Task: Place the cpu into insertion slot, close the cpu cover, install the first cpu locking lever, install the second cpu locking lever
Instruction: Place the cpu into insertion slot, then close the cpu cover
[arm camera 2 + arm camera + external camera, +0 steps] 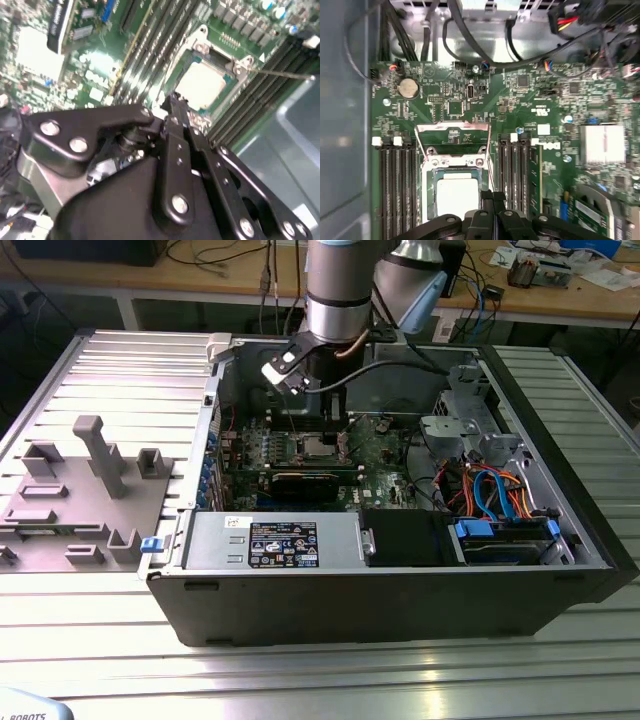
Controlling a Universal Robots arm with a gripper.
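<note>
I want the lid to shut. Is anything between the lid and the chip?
Nothing visible lies on the chip, but the gripper hangs right at the chip's edge, where the open lid would swing down.

So we count one cpu (457,196), one cpu cover (452,136), one insertion slot (430,195), one coin battery (408,88), one green motherboard (540,90), one grey power-supply box (270,542) and one gripper (493,196).

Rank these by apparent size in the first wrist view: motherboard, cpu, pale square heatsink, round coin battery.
1. motherboard
2. cpu and heatsink, tied: they look about alike and the cpu is partly hidden, so I won't rank them.
3. coin battery
</note>
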